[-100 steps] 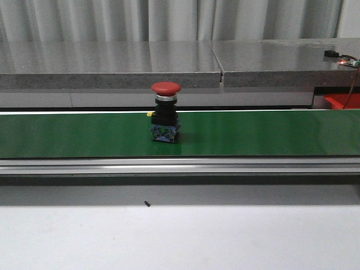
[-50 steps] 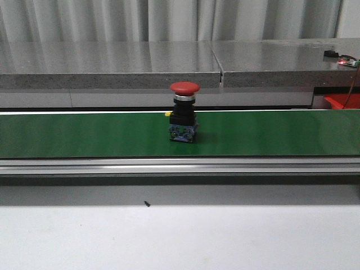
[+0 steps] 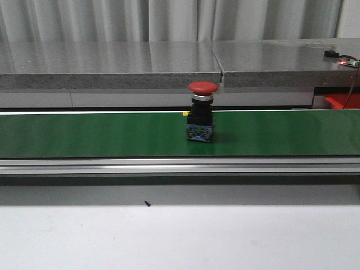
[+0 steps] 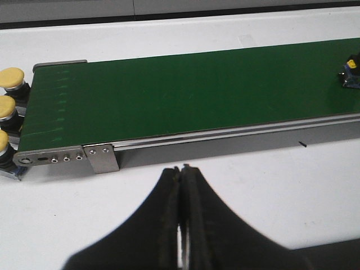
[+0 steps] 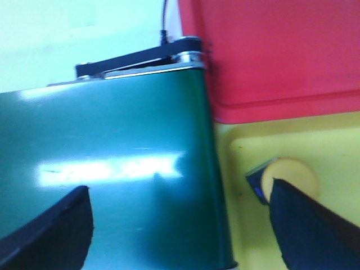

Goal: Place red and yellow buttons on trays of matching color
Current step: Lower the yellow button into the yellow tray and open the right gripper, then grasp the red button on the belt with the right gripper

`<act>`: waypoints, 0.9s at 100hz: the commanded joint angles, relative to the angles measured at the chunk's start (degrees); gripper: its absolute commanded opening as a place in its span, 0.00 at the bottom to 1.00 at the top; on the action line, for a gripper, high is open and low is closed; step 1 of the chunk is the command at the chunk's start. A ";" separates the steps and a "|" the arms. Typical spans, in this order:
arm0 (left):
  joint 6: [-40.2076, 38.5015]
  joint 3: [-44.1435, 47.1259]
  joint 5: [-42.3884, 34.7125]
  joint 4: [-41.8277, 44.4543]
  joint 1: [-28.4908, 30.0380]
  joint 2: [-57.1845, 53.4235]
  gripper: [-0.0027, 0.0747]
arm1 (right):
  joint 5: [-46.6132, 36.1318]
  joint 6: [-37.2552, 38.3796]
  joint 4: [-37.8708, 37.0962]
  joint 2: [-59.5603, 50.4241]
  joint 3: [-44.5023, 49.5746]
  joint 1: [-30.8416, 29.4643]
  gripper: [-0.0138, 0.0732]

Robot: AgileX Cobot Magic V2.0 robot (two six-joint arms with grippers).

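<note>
The red button (image 3: 201, 111) stands upright on the green belt (image 3: 84, 135), about midway along it, its mushroom cap on top, a black body below and a blue contact block at the foot. It looks rigid and fairly light but top-heavy, so a knock near the cap could tip it. The black body just under the cap seems the best place to grip, since the smooth domed cap would likely slip.

The left claw (image 4: 180, 185) is pressed together and empty, above the white table (image 4: 253, 191) on the near side of the belt. The right claw (image 5: 180, 225) is spread wide and holds nothing, hanging over the belt's end beside the yellow tray (image 5: 281, 138), where a yellow button (image 5: 287, 174) already lies; the red tray (image 5: 270, 50) adjoins it.
</note>
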 commanded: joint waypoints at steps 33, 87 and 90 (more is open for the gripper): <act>-0.45 -1.40 -3.67 -0.19 -0.47 0.41 0.01 | -0.39 -6.91 -1.15 -1.81 -1.40 16.20 0.89; -0.45 -1.40 -3.67 -0.19 -0.47 0.41 0.01 | 2.50 -30.70 14.44 3.96 -1.40 20.31 0.89; -0.45 -1.40 -3.67 -0.19 -0.47 0.41 0.01 | 2.23 -31.37 14.86 4.12 -1.40 20.31 0.89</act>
